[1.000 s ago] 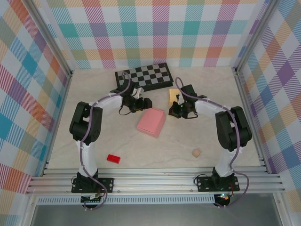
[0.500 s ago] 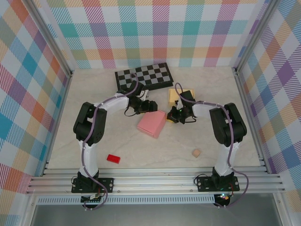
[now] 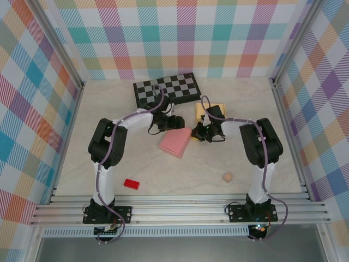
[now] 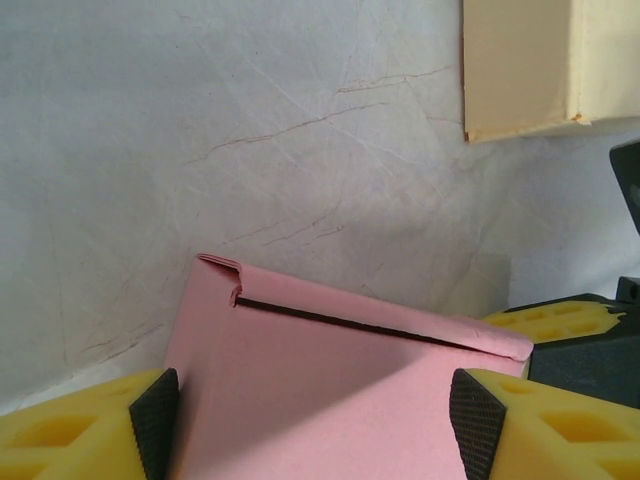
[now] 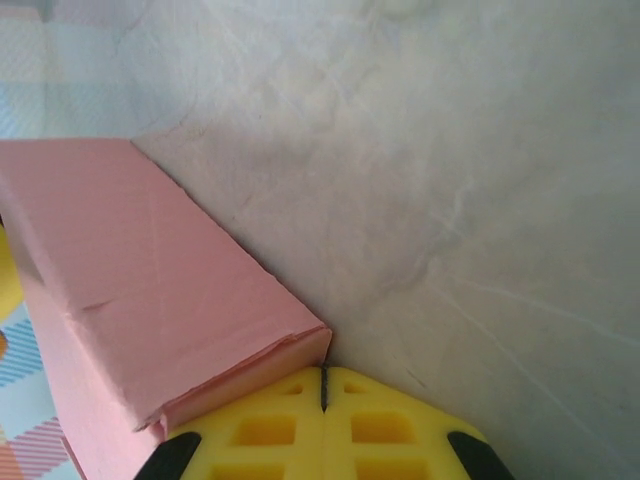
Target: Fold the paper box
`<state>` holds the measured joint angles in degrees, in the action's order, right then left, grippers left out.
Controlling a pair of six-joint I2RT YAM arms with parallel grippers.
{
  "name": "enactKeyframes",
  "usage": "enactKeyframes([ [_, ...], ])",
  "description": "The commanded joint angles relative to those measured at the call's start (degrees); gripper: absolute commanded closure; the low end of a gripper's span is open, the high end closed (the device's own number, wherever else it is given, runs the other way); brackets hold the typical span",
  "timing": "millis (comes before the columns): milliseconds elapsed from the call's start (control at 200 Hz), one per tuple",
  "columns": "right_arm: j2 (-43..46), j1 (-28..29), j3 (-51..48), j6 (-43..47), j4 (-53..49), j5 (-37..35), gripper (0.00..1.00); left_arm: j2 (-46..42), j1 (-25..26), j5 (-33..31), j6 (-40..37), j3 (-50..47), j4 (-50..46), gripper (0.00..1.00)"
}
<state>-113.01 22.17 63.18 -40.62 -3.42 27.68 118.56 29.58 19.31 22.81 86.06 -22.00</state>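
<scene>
Straddling the closed pink paper box (image 4: 300,345), the left gripper (image 4: 315,422) gapes

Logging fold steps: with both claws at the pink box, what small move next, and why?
Probably open the left claw wider to let go of the pink paper box: it straddles the box's slightly gaping edge, while the shut right claw sits at a corner.

Pink paper box (image 4: 330,400) cut off by lower edge, tan block (image 4: 515,65) cropped at top, right claw (image 5: 323,390) cropped below.
</scene>
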Motion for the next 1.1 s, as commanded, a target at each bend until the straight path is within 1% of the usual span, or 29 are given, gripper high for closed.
enactKeyframes([
  [0, 1.92, 6.54, 4.18, -3.71, 17.2, 9.33, 1.0, 2.01, 9.88, 18.77, 5.35, 1.09, 10.69, 0.29],
  [85, 3.03, 7.05, 3.63, -5.5, 18.63, 7.5, 1.0, 2.28, 10.04, 18.88, 6.67, 0.7, 11.89, 0.29],
  [165, 3.43, 7.07, 3.71, -5.29, 16.51, 5.23, 1.0, 2.3, 9.97, 17.83, 6.43, 0.99, 11.15, 0.29],
  [275, 4.6, 6.88, 2.83, -3.12, 10.39, 0.1, 1.0, 2.07, 9.24, 13.63, 4.1, 2.41, 6.59, 0.29],
  [290, 4.82, 6.84, 2.55, -2.99, 9.61, -0.57, 1.0, 2.04, 9.07, 13.01, 3.93, 2.58, 4.62, 0.29],
  [475, 8.19, 5.99, -2.09, 0.89, 3.65, -4.3, 1.0, 1.09, 4.17, 8.66, 3.66, 2.36, 0.13, 0.27],
  [585, 9.82, 5.1, -2.92, 3.68, -2.51, -7.0, 1.0, 0.43, 1.15, 6.7, 2.87, 2.53, -1.92, 0.25],
  [750, 12.75, 2.97, -4.54, 6.31, -9.99, -11.17, 1.0, -1.23, -2.6, 6.34, 2.96, 1.86, -2.95, 0.22],
  [885, 16.81, 2.07, -6.87, 7.56, -14.41, -13.63, 1.0, -4.62, -4.96, 5.74, 3.27, -0.65, -2.94, 0.2],
  [950, 18.73, 2.11, -7.76, 7.3, -16.36, -13.6, 1.0, -6.94, -5.98, 5.27, 3.45, -2.67, -3.17, 0.2],
  [1100, 24.05, 3.58, -12.74, 1.88, -16.88, -12.43, 1.0, -14.81, -6.56, 5.09, 3.52, -12.86, 0.03, 0.19],
])
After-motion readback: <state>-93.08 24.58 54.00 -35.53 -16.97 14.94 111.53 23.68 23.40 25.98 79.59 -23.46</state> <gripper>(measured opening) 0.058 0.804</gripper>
